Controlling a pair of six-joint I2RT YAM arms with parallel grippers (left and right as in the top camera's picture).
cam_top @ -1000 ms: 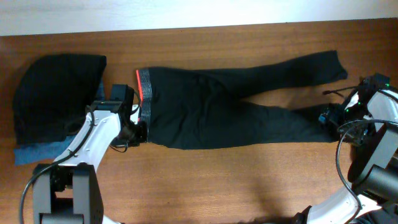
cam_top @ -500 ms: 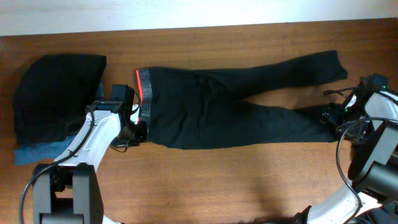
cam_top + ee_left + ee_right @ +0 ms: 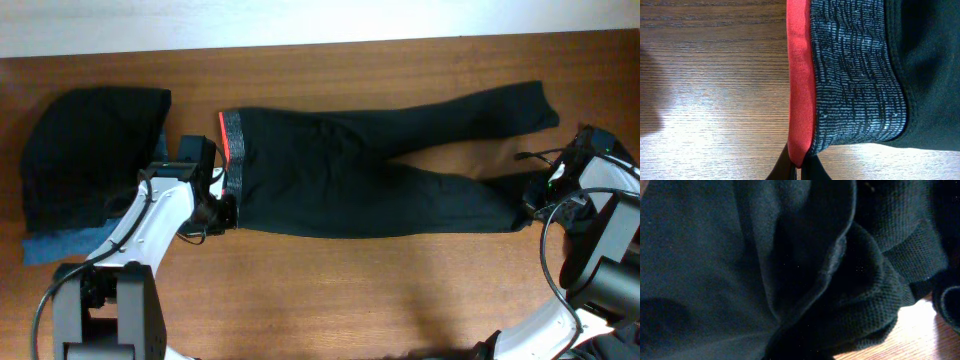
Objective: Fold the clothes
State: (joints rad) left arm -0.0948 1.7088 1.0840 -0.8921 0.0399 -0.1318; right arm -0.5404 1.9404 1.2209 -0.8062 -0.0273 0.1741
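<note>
Long black leggings (image 3: 350, 175) lie flat across the wooden table, waistband to the left, both legs reaching right. The grey-speckled waistband (image 3: 855, 80) has a coral-red edge (image 3: 800, 75). My left gripper (image 3: 799, 172) is shut on the waistband's near corner, and overhead it (image 3: 222, 210) sits at the leggings' lower left. My right gripper (image 3: 533, 203) is at the hem of the nearer leg. Bunched black fabric (image 3: 790, 270) fills the right wrist view and hides its fingers, which are closed in the cloth.
A heap of black garments (image 3: 90, 150) lies at the far left on a blue cloth (image 3: 55, 247). The other leg's hem (image 3: 540, 105) lies near the table's right end. Bare wood (image 3: 350, 290) runs along the front.
My right gripper has come down onto the nearer leg's hem and gone from open to shut, and the hem has bunched a little. The left arm has not moved.
</note>
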